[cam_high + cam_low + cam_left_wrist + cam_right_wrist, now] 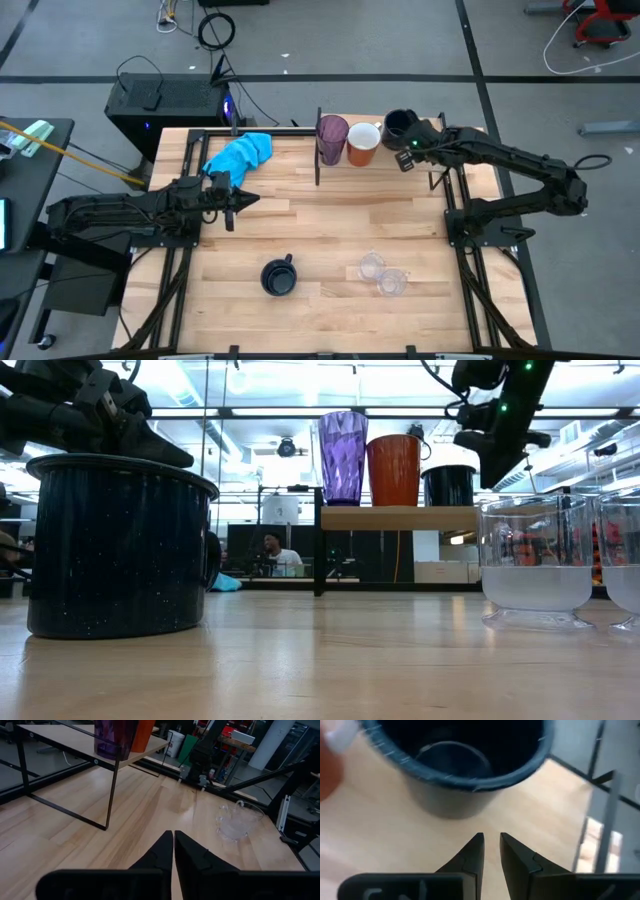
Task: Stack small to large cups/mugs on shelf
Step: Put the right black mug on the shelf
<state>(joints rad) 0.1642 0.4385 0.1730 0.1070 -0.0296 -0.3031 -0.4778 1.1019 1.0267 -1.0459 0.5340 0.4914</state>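
On the shelf [440, 150] we have the purple tumbler [332, 139], orange mug [363, 143] and a navy mug [398, 126] lined up by size. Our right gripper [414, 150], fingers narrowly parted and empty, hovers just beside that mug. Our left gripper [247, 199] waits closed; the other navy mug [278, 276] and clear cups [382, 274] stay on the table.

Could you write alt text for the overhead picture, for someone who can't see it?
On a raised wooden shelf stand a purple tumbler, an orange mug and a navy mug, the right tool beside the last.
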